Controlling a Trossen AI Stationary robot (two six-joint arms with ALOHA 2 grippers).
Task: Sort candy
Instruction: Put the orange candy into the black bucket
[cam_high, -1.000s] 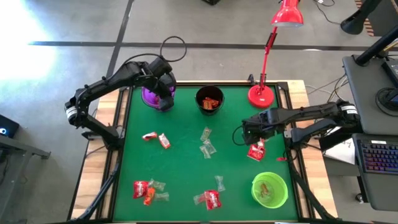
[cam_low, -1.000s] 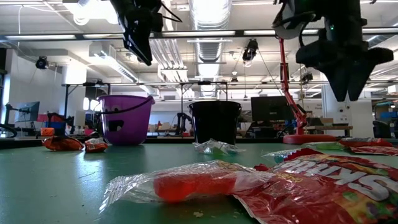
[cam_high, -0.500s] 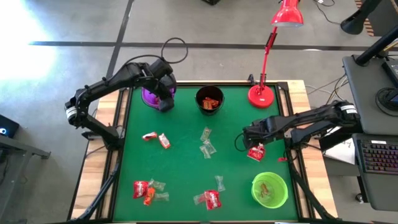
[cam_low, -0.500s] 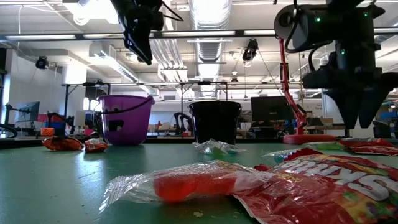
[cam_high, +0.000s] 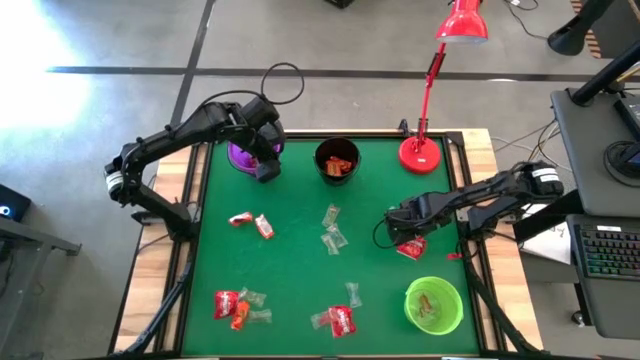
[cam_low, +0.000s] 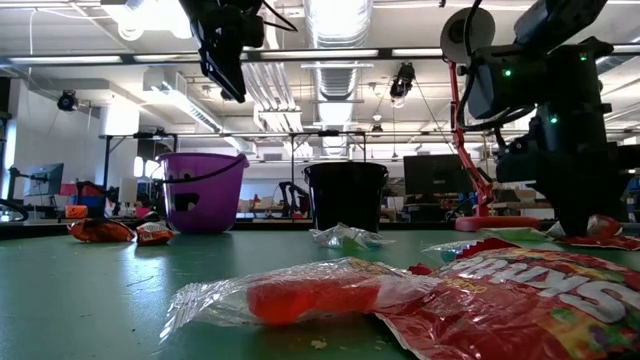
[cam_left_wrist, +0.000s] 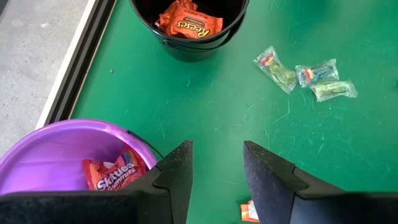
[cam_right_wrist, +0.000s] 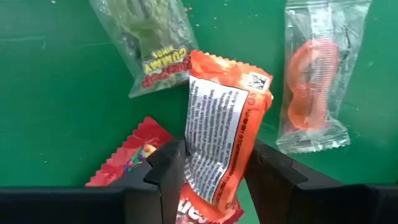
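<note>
**A:** ok so where's the right gripper at? From above it's low over the green table, near the right edge, just up from the green cup.

**B:** Yep, and the wrist cam settles it: its fingers are closing on an orange packet, standing up between the two jaws with the printed back facing the camera. A red wrapper lies flat on the mat right under it. There's also a clear bag with a greenish gummy beside that and another clear one with an orange ring candy a bit apart.

**A:** And the left gripper?

**B:** Hanging above the purple cup at the back left. Fingers apart, nothing between them. Its camera looks down into the purple cup with a red Skittles packet inside, and the black cup with orange Reese's packets.

**A:** Rest of the candy?

**B:** Scattered on the mat: two red ones on the left, a few clear ones mid-table, a mixed bunch front left and another bunch front middle. The green cup has something in it, can't make out what. Red lamp stands at the back right.
</note>
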